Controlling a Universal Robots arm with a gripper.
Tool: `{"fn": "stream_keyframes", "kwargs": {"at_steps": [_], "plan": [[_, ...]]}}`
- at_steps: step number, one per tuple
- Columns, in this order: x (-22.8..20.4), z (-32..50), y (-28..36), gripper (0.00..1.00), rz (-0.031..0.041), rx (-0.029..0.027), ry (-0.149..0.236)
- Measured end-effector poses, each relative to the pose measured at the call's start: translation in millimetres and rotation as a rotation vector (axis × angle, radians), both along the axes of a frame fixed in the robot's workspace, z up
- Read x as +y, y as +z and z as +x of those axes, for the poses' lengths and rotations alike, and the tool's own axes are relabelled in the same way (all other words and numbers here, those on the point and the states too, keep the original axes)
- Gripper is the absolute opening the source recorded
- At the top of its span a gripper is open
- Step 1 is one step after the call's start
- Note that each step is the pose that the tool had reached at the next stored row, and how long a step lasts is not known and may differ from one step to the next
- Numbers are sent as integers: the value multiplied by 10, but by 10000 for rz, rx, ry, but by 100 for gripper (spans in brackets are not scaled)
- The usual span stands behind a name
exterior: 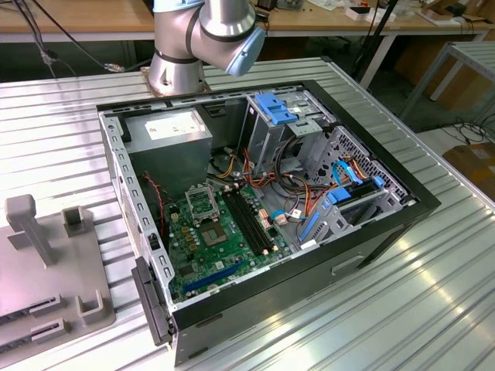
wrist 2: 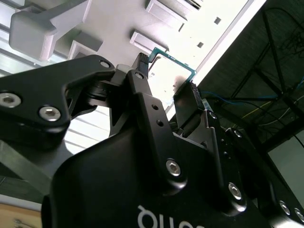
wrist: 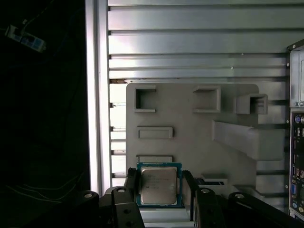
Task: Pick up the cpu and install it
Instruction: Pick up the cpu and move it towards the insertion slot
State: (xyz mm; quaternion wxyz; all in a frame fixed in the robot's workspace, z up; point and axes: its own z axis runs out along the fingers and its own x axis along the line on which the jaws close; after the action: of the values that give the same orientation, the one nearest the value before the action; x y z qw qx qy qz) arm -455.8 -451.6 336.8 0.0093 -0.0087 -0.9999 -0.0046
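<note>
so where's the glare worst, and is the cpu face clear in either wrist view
Second wrist view: backlight washes the cpu face out white, the gripper holding it dark. First wrist view: cpu face evenly lit and clear, beyond the table edge nearly black. Exterior view: glare streaks on the ribbed table, computer case interior evenly lit.

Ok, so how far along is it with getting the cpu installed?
Done: the gripper is closed on the cpu. In hand: the cpu, seemingly just above the grey fixture. Left: the socket on the green board looks empty, so nothing is installed.
</note>
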Motion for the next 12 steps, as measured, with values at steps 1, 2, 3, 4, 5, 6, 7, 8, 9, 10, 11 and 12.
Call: {"fn": "stream_keyframes", "kwargs": {"at_steps": [1, 2, 3, 4, 5, 6, 7, 8, 9, 10, 11, 12], "plan": [[0, 0, 5, 47, 1, -2, 0], [0, 0, 12, 47, 1, -1, 0], [0, 0, 18, 47, 1, -2, 0], [0, 0, 25, 47, 2, -2, 0], [0, 0, 31, 47, 2, -3, 0], [0, 0, 37, 47, 1, -2, 0], [0, 0, 43, 47, 2, -3, 0], [0, 0, 50, 47, 1, -2, 0], [0, 0, 57, 47, 2, -2, 0], [0, 0, 65, 47, 1, -2, 0], [0, 0, 73, 47, 1, -1, 0], [0, 0, 81, 47, 1, -2, 0]]}}
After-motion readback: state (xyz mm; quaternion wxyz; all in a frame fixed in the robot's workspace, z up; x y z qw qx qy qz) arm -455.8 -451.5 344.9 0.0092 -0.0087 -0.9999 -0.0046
